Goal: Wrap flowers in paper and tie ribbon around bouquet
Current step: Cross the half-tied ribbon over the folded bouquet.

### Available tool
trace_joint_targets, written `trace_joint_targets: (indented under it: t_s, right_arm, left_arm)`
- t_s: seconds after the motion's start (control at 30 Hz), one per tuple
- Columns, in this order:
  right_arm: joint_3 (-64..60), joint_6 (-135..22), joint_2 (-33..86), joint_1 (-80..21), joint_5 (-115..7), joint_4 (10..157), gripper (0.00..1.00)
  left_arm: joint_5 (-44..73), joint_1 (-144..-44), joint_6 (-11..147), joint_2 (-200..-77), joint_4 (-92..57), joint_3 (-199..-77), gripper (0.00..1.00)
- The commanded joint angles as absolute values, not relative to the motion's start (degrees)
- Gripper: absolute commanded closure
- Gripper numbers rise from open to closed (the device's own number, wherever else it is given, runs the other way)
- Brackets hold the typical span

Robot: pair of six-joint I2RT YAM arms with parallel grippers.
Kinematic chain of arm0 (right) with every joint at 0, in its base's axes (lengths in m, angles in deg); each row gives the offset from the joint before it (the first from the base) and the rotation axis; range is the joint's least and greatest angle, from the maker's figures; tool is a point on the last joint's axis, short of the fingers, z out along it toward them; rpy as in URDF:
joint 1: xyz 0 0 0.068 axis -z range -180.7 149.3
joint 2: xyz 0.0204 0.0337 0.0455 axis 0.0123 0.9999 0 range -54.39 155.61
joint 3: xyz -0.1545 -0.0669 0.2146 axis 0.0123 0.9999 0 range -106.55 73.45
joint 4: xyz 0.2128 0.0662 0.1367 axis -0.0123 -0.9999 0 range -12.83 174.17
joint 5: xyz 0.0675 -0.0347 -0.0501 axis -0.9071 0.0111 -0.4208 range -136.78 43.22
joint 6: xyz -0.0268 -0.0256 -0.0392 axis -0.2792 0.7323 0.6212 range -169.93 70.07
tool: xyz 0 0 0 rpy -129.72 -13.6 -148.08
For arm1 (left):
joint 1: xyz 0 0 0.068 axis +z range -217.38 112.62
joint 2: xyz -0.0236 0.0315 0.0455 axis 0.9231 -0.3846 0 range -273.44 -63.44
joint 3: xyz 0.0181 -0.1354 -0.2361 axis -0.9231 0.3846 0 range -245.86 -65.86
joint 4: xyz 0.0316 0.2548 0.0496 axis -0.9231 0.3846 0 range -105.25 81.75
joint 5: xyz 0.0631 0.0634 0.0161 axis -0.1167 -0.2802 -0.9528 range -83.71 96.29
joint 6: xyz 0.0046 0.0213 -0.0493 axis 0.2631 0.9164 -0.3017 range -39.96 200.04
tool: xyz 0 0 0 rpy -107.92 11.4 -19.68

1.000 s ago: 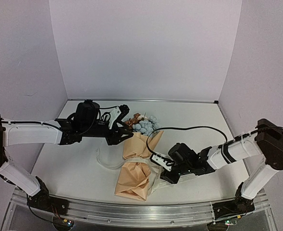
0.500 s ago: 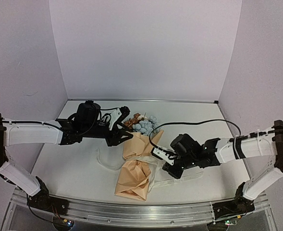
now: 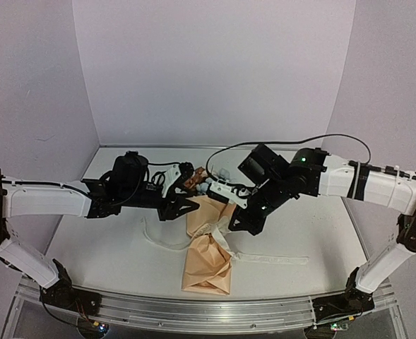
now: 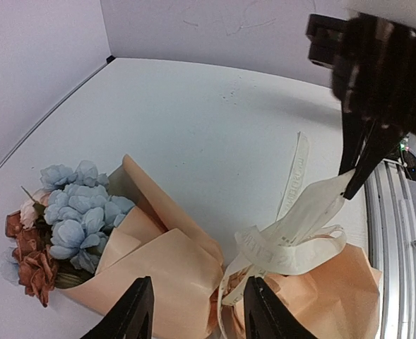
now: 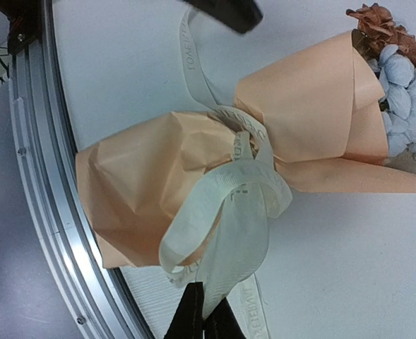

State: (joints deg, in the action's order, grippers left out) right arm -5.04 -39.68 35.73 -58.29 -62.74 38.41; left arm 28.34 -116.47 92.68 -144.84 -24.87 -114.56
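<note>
The bouquet (image 3: 208, 261) lies on the table as a tan paper (image 5: 151, 169) cone, with the blue and brown flowers (image 4: 80, 219) at its far end. The cream ribbon (image 5: 243, 233) circles the cone's pinched waist in loose loops. My right gripper (image 5: 206, 314) is shut on a ribbon strand and holds it up above the waist; the same gripper (image 4: 350, 189) shows in the left wrist view. My left gripper (image 4: 197, 314) is open, its fingers astride the upper cone near the flowers. Whether they touch the paper is unclear.
A long ribbon tail (image 3: 275, 259) lies on the table right of the bouquet, and a second tail (image 3: 158, 240) curls to its left. The metal rail (image 3: 193, 311) runs along the near edge. A black cable (image 3: 292, 141) arcs over the right arm.
The right gripper shut on the ribbon, then rose and swung back and to the left, pulling the strand up. The bouquet shifted slightly right. The left arm barely moved.
</note>
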Motion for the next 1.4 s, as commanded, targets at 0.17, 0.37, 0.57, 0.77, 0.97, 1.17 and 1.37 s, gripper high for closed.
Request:
trace_joint_targets:
  t_s: [0.17, 0.37, 0.57, 0.77, 0.97, 1.17, 1.37]
  right_arm:
    - [-14.9, -47.3, 44.66, -58.51, -71.01, 32.45, 1.0]
    - [-16.3, -48.77, 46.8, -57.96, -73.37, 34.73, 1.0]
    - [-16.9, -49.04, 47.94, -57.62, -74.95, 36.35, 1.0]
    - [-16.41, -48.4, 47.92, -57.27, -74.37, 36.91, 1.0]
    - [-15.87, -47.27, 47.82, -57.24, -73.95, 37.02, 1.0]
    - [-15.97, -47.02, 47.97, -57.22, -74.88, 37.14, 1.0]
    - [-15.95, -47.02, 48.24, -57.23, -74.92, 37.08, 1.0]
  left_arm:
    - [23.13, -122.73, 95.88, -144.58, -32.31, -110.46, 0.56]
    - [20.43, -124.7, 96.83, -146.18, -36.29, -108.11, 0.55]
    - [19.86, -126.17, 98.18, -147.35, -37.45, -108.52, 0.55]
    - [21.35, -126.88, 98.05, -146.82, -37.61, -107.94, 0.55]
    - [21.81, -127.24, 97.96, -145.94, -36.37, -107.34, 0.54]
    - [21.54, -127.32, 98.73, -147.76, -37.3, -108.16, 0.54]
    - [21.91, -127.32, 99.35, -150.08, -38.2, -109.97, 0.53]
